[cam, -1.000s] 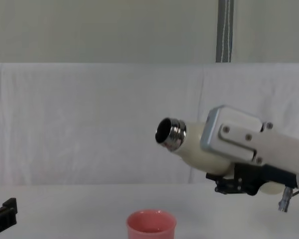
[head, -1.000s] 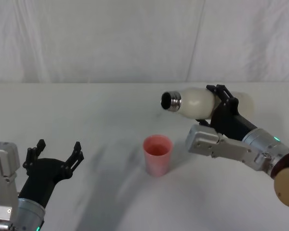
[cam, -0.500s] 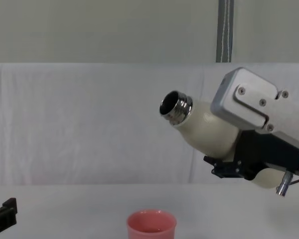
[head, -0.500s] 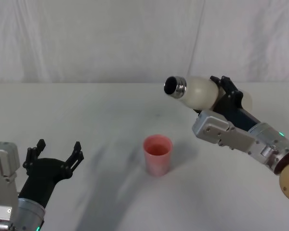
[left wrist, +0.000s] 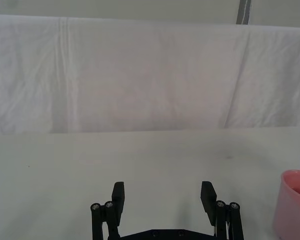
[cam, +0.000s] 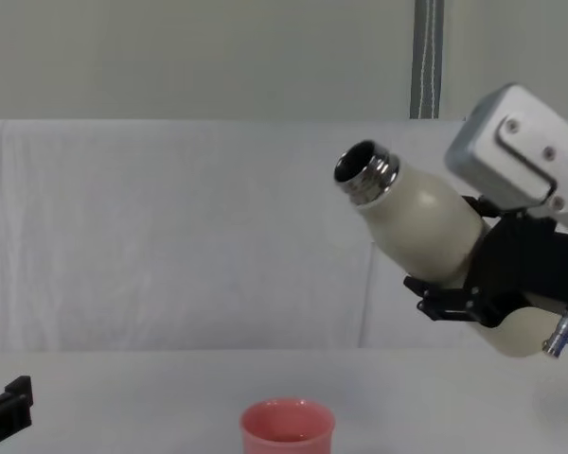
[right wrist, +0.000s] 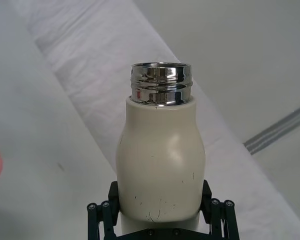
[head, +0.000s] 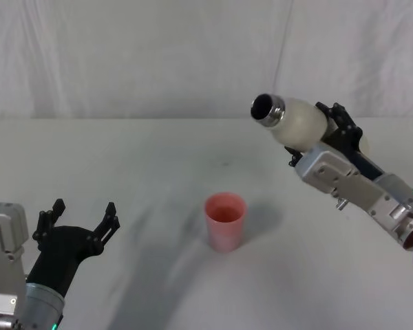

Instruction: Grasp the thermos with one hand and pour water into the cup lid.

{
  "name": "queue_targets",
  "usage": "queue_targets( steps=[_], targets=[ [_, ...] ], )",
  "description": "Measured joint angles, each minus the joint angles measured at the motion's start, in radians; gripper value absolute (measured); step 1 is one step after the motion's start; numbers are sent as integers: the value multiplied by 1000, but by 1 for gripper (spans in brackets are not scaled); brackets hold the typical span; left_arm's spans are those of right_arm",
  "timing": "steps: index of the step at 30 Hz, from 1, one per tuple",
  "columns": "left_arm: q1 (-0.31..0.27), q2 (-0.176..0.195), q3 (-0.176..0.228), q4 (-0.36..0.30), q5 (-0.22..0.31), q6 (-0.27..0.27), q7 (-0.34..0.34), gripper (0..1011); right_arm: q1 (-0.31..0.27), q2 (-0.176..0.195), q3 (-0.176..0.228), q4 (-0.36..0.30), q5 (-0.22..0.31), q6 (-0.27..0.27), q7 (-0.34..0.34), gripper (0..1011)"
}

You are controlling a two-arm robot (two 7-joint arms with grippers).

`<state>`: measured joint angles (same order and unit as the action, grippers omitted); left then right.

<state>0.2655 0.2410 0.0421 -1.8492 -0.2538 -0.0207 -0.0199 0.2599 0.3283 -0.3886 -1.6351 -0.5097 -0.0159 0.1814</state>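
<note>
White cloth drapes behind the desk (head: 124,158), where the cup lid (head: 225,221) stands mid-desk. The right claw (head: 330,134), clamped on the thermos (head: 299,124), holds it aloft, neck tilted upward, toward the left. Left claw (head: 79,220) rests apart near the front-left corner. Pouring well means bringing the neck over the lid, then tipping slowly.

Pink cup lid (head: 225,221) on white table (head: 151,172)

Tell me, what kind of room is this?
Probably a robot test lab, not a kitchen. A bare white table stands before a draped white cloth backdrop. On it sits just a pink cup, while the right pincer holds a cream thermos in the air.
</note>
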Motion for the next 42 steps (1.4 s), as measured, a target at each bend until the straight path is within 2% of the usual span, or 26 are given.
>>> queue_targets(
  steps=[10, 14, 20, 26, 35, 42],
  targets=[
    [0, 0, 0, 0, 0, 0, 0, 1001, -35, -38, 71, -1, 141, -27, -3, 950],
    [0, 0, 0, 0, 0, 0, 0, 1001, -47, -59, 109, 1, 224, -36, 10, 950],
    [0, 0, 0, 0, 0, 0, 0, 1001, -63, -80, 157, -1, 317, -41, 17, 950],
    [0, 0, 0, 0, 0, 0, 0, 1001, -78, -94, 189, -5, 385, -45, 21, 950],
    [0, 0, 0, 0, 0, 0, 0, 1001, -92, -110, 221, -5, 459, -46, 23, 950],
    [0, 0, 0, 0, 0, 0, 0, 1001, -105, -125, 247, 7, 526, -31, 26, 950]
  ],
)
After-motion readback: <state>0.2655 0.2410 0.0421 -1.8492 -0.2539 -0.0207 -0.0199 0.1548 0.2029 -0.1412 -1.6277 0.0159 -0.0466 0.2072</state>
